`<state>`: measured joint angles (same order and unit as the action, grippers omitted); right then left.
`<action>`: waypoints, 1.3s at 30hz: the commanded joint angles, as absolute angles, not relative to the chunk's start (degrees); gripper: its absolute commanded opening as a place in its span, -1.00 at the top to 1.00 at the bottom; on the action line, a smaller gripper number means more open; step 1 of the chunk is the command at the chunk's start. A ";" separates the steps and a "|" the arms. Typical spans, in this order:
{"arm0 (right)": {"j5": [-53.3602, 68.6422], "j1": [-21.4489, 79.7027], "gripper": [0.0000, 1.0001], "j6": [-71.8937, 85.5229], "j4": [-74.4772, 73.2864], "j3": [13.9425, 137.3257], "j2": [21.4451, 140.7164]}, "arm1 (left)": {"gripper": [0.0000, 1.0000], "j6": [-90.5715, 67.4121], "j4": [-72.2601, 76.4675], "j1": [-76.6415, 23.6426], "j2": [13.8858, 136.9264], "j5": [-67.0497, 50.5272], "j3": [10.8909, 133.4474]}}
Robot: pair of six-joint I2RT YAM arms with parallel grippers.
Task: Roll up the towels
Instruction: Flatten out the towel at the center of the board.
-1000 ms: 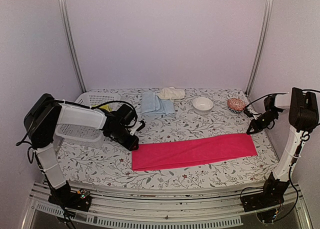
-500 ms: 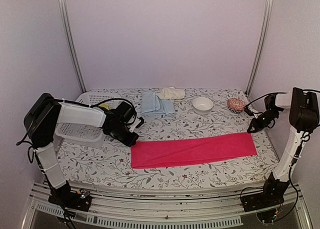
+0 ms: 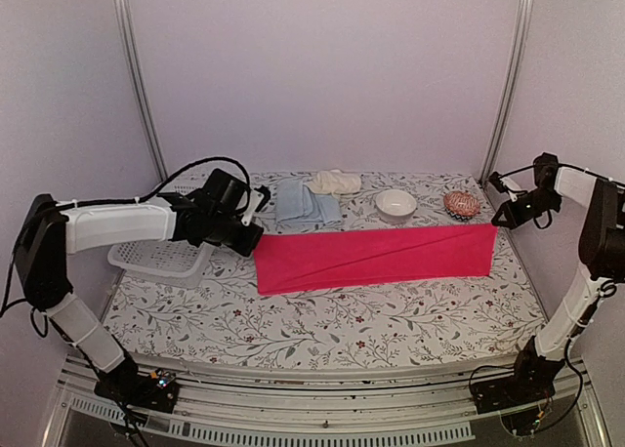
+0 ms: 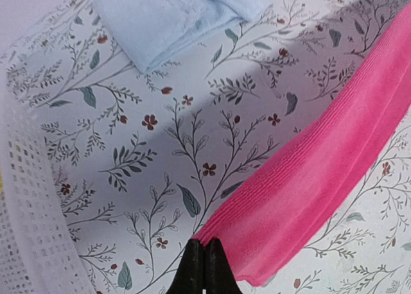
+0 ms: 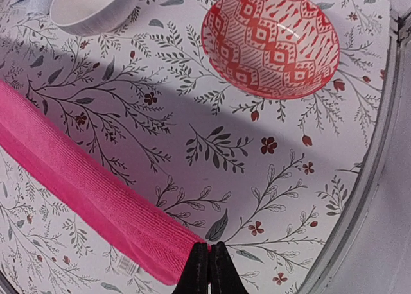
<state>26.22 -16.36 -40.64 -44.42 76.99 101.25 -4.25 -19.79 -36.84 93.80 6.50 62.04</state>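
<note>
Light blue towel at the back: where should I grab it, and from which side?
Probably its near-left corner, coming in from the front. The light blue towel lies flat and folded, so a corner gives the end effector layers to pinch. That corner looks unobstructed, while the cream towel lies close at its far-right side.

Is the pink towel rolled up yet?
No. The pink towel is stretched out as one long unrolled strip; jaws of the left gripper and right gripper pinch its ends.

You have plain pale lilac walls on three sides, two metal posts in the corners, and a floral-covered table.
</note>
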 commanded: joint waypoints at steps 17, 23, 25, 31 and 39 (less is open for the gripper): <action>30.04 -17.66 0.95 -40.20 -48.53 71.82 70.93 | 1.00 -3.23 -15.98 -45.17 65.93 11.23 53.30; 26.22 -17.66 0.95 -42.90 -51.36 61.98 59.33 | 1.00 -10.11 -18.67 -52.45 57.77 10.84 48.08; 23.54 -17.65 0.95 -44.14 -51.42 58.69 56.86 | 1.00 -11.94 -18.64 -54.49 56.46 11.05 45.98; 16.83 -17.62 0.95 -45.16 -45.32 54.12 59.88 | 1.00 -14.64 -16.90 -54.34 64.67 13.87 44.20; 20.28 -17.41 0.95 -36.74 -32.23 67.76 98.28 | 0.81 -12.91 -13.93 -38.06 102.11 9.17 65.58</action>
<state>19.18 -17.32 -41.74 -41.34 60.90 82.15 -13.47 -16.27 -44.47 88.14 9.15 54.87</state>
